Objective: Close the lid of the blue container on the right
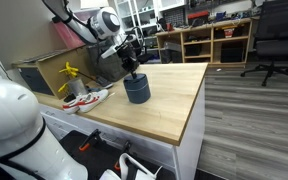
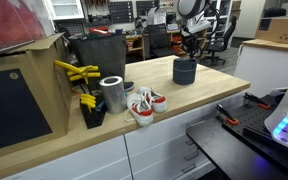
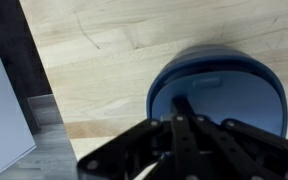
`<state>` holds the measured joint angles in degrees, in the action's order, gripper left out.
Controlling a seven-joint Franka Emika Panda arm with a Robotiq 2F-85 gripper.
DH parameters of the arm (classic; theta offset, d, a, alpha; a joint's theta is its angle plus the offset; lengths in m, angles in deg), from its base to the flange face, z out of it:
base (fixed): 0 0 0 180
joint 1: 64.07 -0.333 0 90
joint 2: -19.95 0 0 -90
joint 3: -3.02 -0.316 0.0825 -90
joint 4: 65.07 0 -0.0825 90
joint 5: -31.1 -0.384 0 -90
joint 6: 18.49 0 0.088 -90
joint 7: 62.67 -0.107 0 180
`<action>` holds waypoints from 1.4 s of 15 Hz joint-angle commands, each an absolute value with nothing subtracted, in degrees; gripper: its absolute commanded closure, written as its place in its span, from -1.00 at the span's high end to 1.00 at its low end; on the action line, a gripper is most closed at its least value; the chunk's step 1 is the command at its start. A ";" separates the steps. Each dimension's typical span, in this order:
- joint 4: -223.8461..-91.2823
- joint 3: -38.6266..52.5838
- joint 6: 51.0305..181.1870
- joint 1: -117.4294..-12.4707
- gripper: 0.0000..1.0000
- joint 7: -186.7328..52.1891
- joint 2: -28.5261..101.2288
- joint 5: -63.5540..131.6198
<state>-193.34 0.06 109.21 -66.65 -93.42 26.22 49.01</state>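
The blue container (image 1: 137,90) stands upright on the wooden table in both exterior views (image 2: 185,71). The lid (image 3: 219,85) sits tilted inside its rim and fills the right of the wrist view. My gripper (image 1: 131,68) hangs straight above the container (image 2: 191,52). In the wrist view its fingers (image 3: 176,103) are drawn together into one dark bar, with the tips at or just over the lid's top. Nothing is held between them.
A silver can (image 2: 112,94), red-and-white shoes (image 2: 144,105), yellow tools (image 2: 79,75) and a big dark bin (image 2: 104,50) sit beside the container. The shoes also show in an exterior view (image 1: 84,100). The table edge (image 1: 199,110) is near the container.
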 commanded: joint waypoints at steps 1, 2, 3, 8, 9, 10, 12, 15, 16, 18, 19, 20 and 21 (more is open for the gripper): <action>-195.46 1.06 110.36 -67.28 -1.00 -93.05 24.93 48.84; -195.94 1.09 111.08 -67.25 -1.00 -93.15 24.89 48.64; -196.42 1.13 112.02 -67.23 -1.00 -93.50 24.86 48.45; -198.18 1.59 117.07 -67.03 -1.00 -93.63 24.63 47.15; -198.34 1.68 117.45 -66.98 -1.00 -93.42 24.54 46.62; -198.50 1.78 117.95 -66.95 -1.00 -93.38 24.47 46.03; -198.65 1.78 118.39 -66.97 -1.00 -93.09 24.28 44.59; -198.77 1.58 118.47 -67.11 -1.00 -92.72 24.03 42.47; -198.86 1.50 118.49 -67.18 -1.00 -92.66 24.01 41.77; -198.84 1.44 118.31 -67.31 -1.00 -92.58 24.05 40.76; -198.79 1.45 118.21 -67.35 -1.00 -92.54 24.10 40.44; -198.75 1.46 118.10 -67.35 -1.00 -92.43 24.17 40.11; -198.77 1.52 118.09 -67.30 -1.00 -92.42 24.22 39.94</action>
